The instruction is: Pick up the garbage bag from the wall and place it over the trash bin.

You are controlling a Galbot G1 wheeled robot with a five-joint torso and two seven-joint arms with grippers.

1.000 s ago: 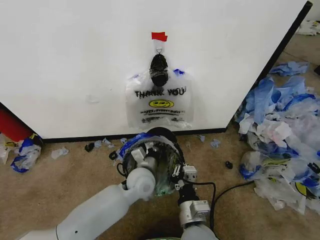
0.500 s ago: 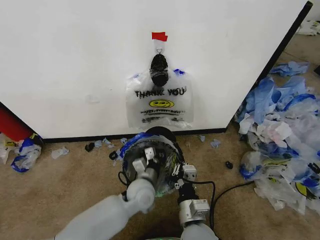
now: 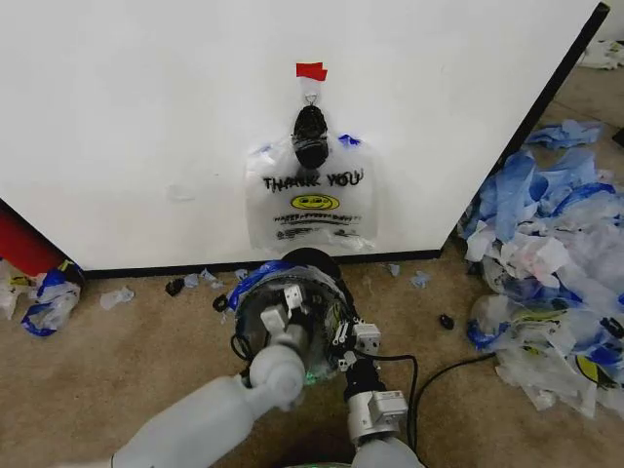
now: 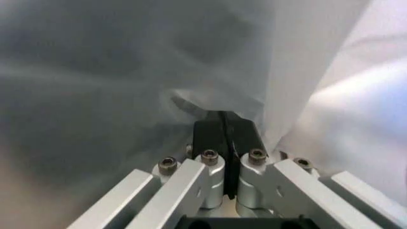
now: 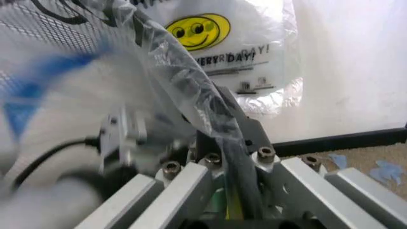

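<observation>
Hung by its top middle from a black clip on the white wall [image 3: 146, 117], garbage bag [image 3: 310, 203] just above the trash bin [image 3: 255, 281], where left gripper [image 4: 224, 125] and right gripper [image 5: 224, 125], each pinched on thin plastic film, seemingly stretched a liner over the rim.

The trash bin [image 3: 292, 312] sits mostly hidden under clear film and the two arms, just its dark rim and a bit of mesh peeking through. The left hand [image 4: 224, 125] has its tips buried in cloudy plastic, and everything past them is a grey blur. The right hand [image 5: 224, 128] is wrapped by a crumpled fold of film, so its fingertips are lost. Behind it the garbage bag [image 5: 219, 43] is cut off by the frame's edge, lettering only partly readable. The red object [image 3: 24, 244] is cropped at the wall's [image 3: 146, 117] lower corner.
</observation>
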